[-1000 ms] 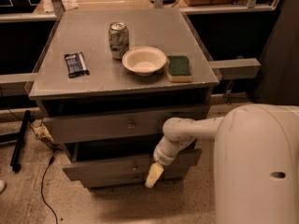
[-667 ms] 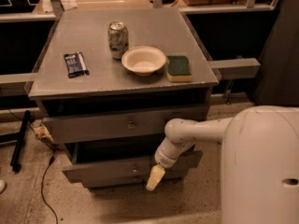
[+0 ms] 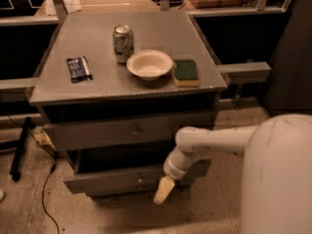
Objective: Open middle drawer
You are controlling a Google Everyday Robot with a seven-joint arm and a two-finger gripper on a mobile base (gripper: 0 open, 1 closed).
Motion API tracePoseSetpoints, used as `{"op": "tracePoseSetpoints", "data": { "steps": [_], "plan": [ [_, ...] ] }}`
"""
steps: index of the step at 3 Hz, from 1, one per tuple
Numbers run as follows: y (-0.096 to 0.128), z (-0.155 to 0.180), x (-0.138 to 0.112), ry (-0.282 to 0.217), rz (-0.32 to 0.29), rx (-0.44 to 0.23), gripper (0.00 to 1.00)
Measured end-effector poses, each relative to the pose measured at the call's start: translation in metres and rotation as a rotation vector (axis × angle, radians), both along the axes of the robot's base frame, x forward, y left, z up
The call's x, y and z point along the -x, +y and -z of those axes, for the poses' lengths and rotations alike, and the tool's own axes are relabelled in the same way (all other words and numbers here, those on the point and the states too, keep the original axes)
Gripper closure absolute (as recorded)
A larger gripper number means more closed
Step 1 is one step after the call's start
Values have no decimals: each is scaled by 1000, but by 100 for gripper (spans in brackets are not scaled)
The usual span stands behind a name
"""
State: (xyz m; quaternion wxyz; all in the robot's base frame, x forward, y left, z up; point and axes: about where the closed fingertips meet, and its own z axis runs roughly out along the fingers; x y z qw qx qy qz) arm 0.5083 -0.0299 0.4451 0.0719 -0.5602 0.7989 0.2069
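The grey cabinet [image 3: 73, 94] shows two drawer fronts. The upper one [image 3: 97, 133] sits nearly flush and has a small knob. The middle drawer [image 3: 107, 182] below it has a long, low grey front with a small round knob [image 3: 140, 179]. It stands pulled out towards me, with a dark gap above it. My gripper [image 3: 163, 191], cream-tipped on a white arm [image 3: 214, 139], points down in front of the right part of that drawer front, right of the knob. Any drawer below is hidden.
On the cabinet top stand a drink can [image 3: 123, 43], a white bowl [image 3: 149, 65], a green sponge [image 3: 185, 71] and a dark packet [image 3: 78, 68]. My white body [image 3: 278, 179] fills the lower right. A cable [image 3: 46, 189] and a black pole [image 3: 19, 147] lie on the floor at the left.
My gripper has moved slightly towards me, and the middle drawer front has come with it a little. The things on top have not moved.
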Motion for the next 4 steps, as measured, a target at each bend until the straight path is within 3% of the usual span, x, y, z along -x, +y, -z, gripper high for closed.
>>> {"op": "tracePoseSetpoints", "data": {
  "steps": [1,4],
  "plan": [
    [0,-1,0,0,0,0,0],
    [-7,-18,33,31,-4,-28,0]
  ]
}}
